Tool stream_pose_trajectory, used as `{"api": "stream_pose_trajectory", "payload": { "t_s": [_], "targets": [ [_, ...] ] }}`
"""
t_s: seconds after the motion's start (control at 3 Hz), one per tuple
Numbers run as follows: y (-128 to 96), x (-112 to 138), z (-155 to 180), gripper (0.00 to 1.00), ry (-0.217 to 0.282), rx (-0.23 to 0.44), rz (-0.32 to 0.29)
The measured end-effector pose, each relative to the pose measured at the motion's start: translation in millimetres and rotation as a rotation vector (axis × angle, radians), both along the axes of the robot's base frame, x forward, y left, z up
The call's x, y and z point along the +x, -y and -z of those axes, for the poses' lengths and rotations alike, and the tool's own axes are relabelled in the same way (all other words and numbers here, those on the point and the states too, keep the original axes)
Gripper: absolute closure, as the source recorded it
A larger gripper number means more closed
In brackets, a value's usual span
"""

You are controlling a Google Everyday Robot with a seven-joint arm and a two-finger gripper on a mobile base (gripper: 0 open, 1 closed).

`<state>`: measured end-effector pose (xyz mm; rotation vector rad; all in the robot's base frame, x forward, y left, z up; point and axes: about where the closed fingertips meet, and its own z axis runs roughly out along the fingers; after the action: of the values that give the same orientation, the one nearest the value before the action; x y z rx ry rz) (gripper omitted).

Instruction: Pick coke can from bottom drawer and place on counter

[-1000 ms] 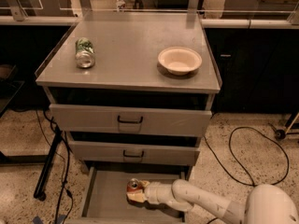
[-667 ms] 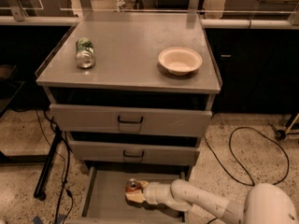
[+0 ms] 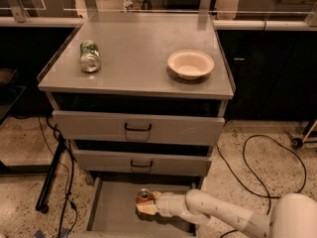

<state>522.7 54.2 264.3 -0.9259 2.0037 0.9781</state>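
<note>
The bottom drawer (image 3: pixel 111 209) is pulled out below the cabinet. The coke can (image 3: pixel 143 195) stands upright in it, red with a silver top. My gripper (image 3: pixel 145 204) reaches into the drawer from the right on a white arm, and its tan fingers sit around the can's lower body. The counter (image 3: pixel 138 46) is the grey top of the cabinet above.
A green-and-white can (image 3: pixel 89 56) lies on its side at the counter's left. A cream bowl (image 3: pixel 190 63) sits at its right. Two taller drawers with black handles are closed above the open one. A black cable (image 3: pixel 257 162) loops on the floor at right.
The gripper and the can have moved slightly up and to the right in the drawer; nothing else has visibly moved.
</note>
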Motion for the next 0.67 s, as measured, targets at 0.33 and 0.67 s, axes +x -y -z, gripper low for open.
{"api": "stream_pose_trajectory", "payload": {
  "t_s": [0.33, 0.67],
  "targets": [
    [20.4, -0.5, -54.0, 1.00, -0.016, -0.045, 0.022],
    [20.5, -0.1, -55.8, 1.00, -0.013, -0.045, 0.022]
  ]
}}
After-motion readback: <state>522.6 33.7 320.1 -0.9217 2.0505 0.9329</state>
